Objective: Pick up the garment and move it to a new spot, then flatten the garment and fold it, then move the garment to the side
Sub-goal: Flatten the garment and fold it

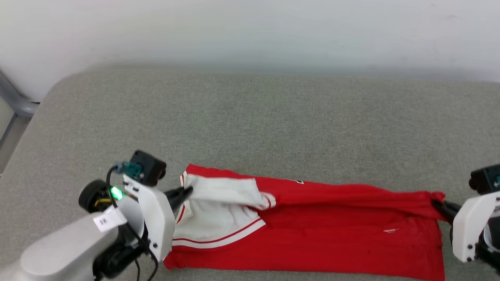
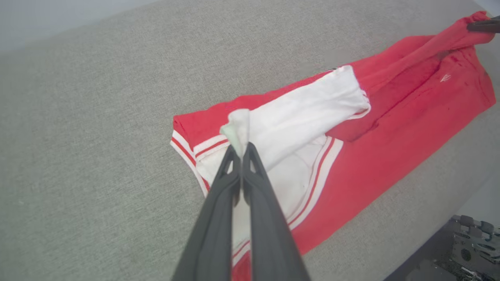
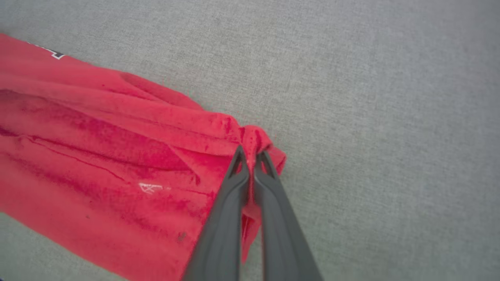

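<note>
Two grips, one shirt: the garment [image 1: 312, 230] lies stretched along the near edge of the grey padded surface [image 1: 250, 117], pinched at both ends.

You have the left gripper [image 1: 186, 192] with its jaws clenched on a bunched fold of the white sleeve [image 1: 222, 189] at the collar end. The right gripper [image 1: 438, 203] has its jaws clenched on the far corner of the red hem [image 3: 254, 136]. The far long edge is lifted into a ridge while the rest lies flat. Expect it to be light, soft and floppy, so it will sag and crease wherever you leave it unsupported. I judge the sleeve pinch thin and liable to slip. Take hold at shoulder seam and hem corner, where the cloth is doubled.
</note>
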Robot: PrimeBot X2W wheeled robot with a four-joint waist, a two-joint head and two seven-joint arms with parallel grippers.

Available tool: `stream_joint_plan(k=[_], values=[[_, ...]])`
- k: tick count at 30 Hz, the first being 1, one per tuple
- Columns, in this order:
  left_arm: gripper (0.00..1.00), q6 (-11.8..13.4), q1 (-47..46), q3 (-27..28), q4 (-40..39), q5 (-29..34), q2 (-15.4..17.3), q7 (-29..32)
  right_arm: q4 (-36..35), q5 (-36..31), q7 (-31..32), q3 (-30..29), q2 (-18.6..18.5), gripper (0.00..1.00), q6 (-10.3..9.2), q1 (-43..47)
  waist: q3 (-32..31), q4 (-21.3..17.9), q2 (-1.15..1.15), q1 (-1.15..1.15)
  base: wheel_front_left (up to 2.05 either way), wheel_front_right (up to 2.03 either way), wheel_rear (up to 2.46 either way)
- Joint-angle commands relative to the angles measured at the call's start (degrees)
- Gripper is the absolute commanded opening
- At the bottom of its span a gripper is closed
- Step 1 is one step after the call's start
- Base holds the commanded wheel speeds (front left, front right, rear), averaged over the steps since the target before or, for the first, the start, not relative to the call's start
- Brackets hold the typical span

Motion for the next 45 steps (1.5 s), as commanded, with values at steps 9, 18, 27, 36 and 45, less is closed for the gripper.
stream_joint_plan(k=[9,18,27,36,45], values=[[0.0,1.9,7.8,-1.4,0.2,-2.3,0.1,-2.6,-4.4,0.9,1.4,-4.8,1.0,0.0,-0.05,9.2,-1.1,-0.3,0.0,0.01,0.0,0.0,0.0],[0.0,1.7,12.1,-2.2,4.8,-3.6,-2.4,-4.7,-5.3,1.6,3.0,-7.0,5.1,0.0,-0.05,16.3,-0.2,-0.5,0.0,0.01,0.0,0.0,0.0],[1.0,2.0,13.4,-1.0,9.3,-3.4,-5.0,-9.6,-3.8,1.0,0.5,-8.4,7.3,1.0,-0.06,17.0,-1.2,-0.7,0.0,0.01,0.0,0.0,0.0],[1.0,10.4,15.7,2.4,6.1,0.6,-4.3,-19.9,-13.1,0.8,0.4,-13.4,4.7,1.0,-0.05,18.4,-4.1,-0.5,0.0,0.01,0.0,0.0,0.0],[1.0,17.4,23.3,16.8,0.0,10.4,-6.5,-22.5,-18.0,-0.1,7.6,-20.6,2.1,1.0,-0.05,18.9,-4.7,0.6,0.0,0.01,0.0,0.0,0.0]])
